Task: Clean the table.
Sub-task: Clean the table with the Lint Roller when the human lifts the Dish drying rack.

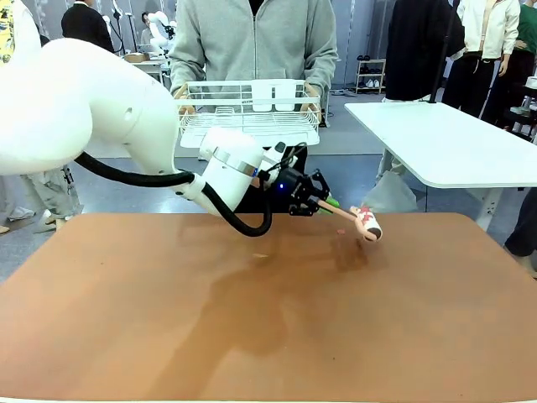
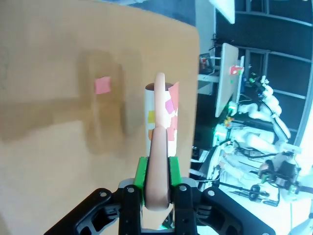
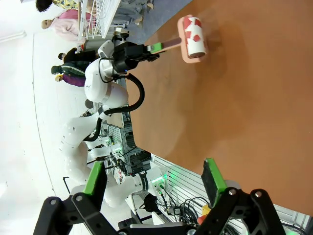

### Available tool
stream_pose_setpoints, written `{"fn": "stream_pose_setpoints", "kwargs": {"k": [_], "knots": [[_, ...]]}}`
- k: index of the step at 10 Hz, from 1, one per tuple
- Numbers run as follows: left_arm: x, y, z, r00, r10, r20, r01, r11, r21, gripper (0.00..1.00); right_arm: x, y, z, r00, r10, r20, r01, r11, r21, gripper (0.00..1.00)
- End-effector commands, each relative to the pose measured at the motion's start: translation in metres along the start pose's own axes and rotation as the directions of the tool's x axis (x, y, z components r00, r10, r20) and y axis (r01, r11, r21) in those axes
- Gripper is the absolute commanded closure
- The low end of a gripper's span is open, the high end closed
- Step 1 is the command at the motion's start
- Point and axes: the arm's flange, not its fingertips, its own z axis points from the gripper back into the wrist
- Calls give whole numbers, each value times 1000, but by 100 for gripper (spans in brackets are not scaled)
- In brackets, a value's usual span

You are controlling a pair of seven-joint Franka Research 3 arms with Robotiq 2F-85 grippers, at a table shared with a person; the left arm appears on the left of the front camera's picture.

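My left gripper [image 1: 317, 204] is shut on the pink handle of a lint roller [image 1: 367, 224], held low over the far right part of the reddish-brown table [image 1: 168, 336]. In the left wrist view the green pads of the left gripper [image 2: 156, 176] clamp the handle, and the white roll [image 2: 161, 117] carries several pink and yellow paper scraps. One pink scrap [image 2: 102, 85] lies on the table [image 2: 49, 49] beside the roll. My right gripper [image 3: 152, 178] is open with nothing between its fingers, off the table's edge, looking at the roller [image 3: 193, 36] from afar.
A person at the far side holds a white wire dish rack [image 1: 250, 109] above the table's far edge. A white-topped table [image 1: 445, 143] stands at the back right. The roller is close to the brown table's far right corner.
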Motion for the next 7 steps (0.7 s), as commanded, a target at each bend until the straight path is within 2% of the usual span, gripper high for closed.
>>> {"fn": "stream_pose_setpoints", "kwargs": {"k": [1, 4, 6, 7], "knots": [[-17, -14, 36, 1000, 2, 20, -1, 998, -61, 78, -2, 2, 2, 1000, 11, -4, -11, 1000, 6, 0], [-34, -13, 99, 998, 12, -57, -14, 999, -37, 78, -2, 2, 2, 1000, 11, -4, -11, 1000, 6, 0], [-44, -6, 161, 998, -27, -53, 27, 1000, -3, 78, -2, 2, 2, 1000, 11, -4, -11, 1000, 6, 0], [-47, -1, 189, 999, -45, -23, 45, 999, 2, 78, -2, 2, 2, 1000, 11, -4, -11, 1000, 6, 0]]}}
